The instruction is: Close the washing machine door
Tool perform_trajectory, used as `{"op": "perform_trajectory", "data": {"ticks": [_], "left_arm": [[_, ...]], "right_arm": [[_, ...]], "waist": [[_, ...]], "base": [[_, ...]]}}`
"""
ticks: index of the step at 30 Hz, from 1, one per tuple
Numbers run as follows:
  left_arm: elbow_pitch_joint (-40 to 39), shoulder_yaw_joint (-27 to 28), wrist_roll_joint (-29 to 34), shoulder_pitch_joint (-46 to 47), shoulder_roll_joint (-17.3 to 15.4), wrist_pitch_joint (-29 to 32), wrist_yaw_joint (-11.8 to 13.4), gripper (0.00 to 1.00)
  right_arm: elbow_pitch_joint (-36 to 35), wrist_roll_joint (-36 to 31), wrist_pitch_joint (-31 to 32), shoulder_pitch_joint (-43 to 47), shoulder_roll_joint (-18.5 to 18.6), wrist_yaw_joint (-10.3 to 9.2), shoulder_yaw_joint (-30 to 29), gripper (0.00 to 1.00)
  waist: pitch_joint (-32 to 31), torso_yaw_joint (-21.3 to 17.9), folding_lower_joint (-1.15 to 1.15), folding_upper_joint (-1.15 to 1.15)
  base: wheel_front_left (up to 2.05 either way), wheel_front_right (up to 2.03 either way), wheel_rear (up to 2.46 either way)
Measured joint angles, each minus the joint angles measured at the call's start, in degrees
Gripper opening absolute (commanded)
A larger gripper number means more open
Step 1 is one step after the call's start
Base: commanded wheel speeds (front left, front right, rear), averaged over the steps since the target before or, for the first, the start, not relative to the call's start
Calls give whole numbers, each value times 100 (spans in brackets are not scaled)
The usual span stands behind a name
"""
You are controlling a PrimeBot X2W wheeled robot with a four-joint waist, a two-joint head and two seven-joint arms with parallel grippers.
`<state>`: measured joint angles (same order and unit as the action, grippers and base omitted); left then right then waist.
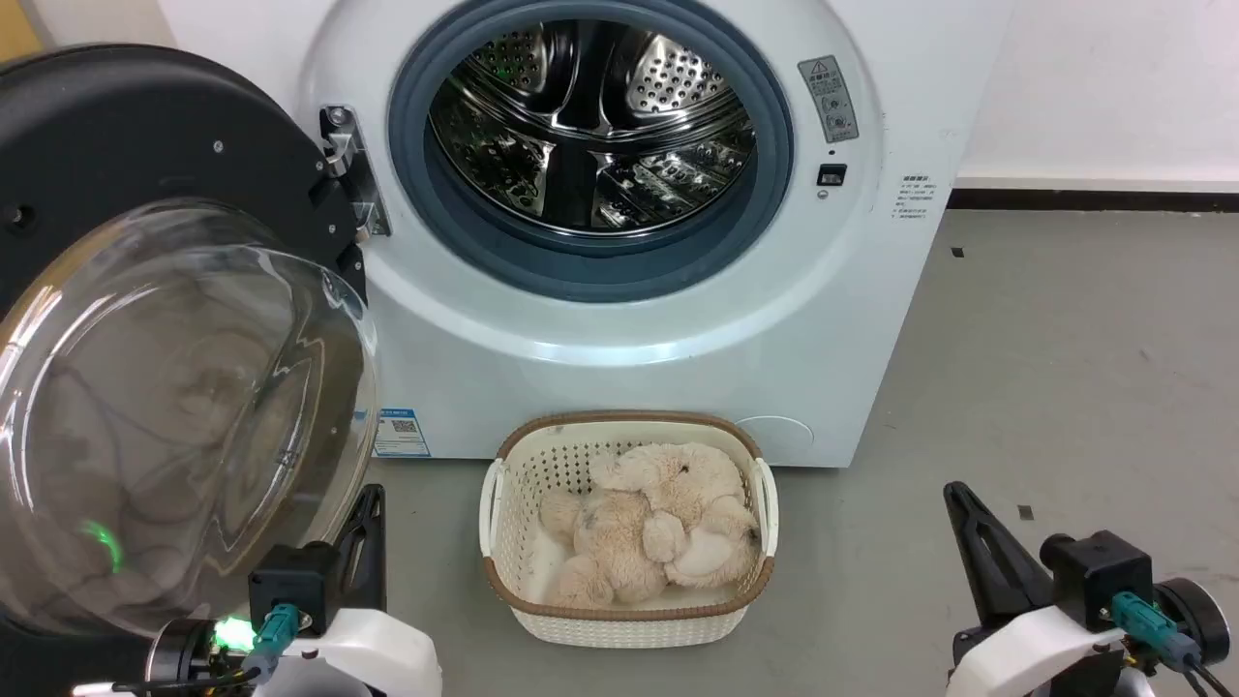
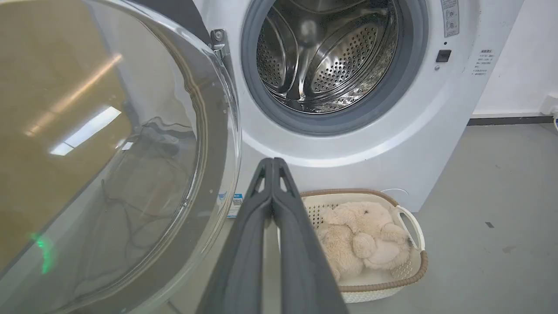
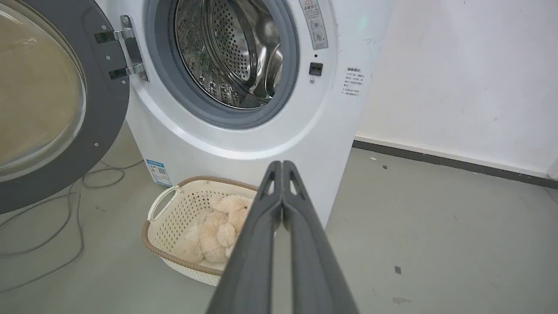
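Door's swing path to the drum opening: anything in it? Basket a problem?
Nothing visible blocks it. The washing machine door stands open on its hinge, nothing across the drum opening. The basket sits on the floor below the opening, probably under the door's sweep. The left gripper, shut, is beside the glass.

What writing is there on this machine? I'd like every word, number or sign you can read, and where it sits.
No words or numbers can be read.
Grey label beside the drum opening of the washing machine: warning triangle sign, the rest too small.
Printed lines on the white front, right of that label: too small.
Blue sticker at the front's lower left: QR code, text blurred.
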<state>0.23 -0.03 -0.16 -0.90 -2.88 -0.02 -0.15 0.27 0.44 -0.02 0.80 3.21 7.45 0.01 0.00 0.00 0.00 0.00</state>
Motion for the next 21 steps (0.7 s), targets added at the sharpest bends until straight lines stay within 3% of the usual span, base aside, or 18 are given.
{"op": "perform_trajectory", "data": {"ticks": [5,6,21], "left_arm": [[0,0,0,0,0,0,0,0],[2,-3,-1,-1,0,0,-1,100],[34,-38,-2,-2,0,-85,-1,100]], "right_arm": [[-1,0,0,0,0,0,1,0],[1,2,0,2,0,0,0,100],[15,22,-69,4,1,0,1,100]], "waist": [[0,0,0,0],[0,0,0,0],[-1,33,0,0]], "base": [[0,0,0],[0,0,0],[0,0,0]]}}
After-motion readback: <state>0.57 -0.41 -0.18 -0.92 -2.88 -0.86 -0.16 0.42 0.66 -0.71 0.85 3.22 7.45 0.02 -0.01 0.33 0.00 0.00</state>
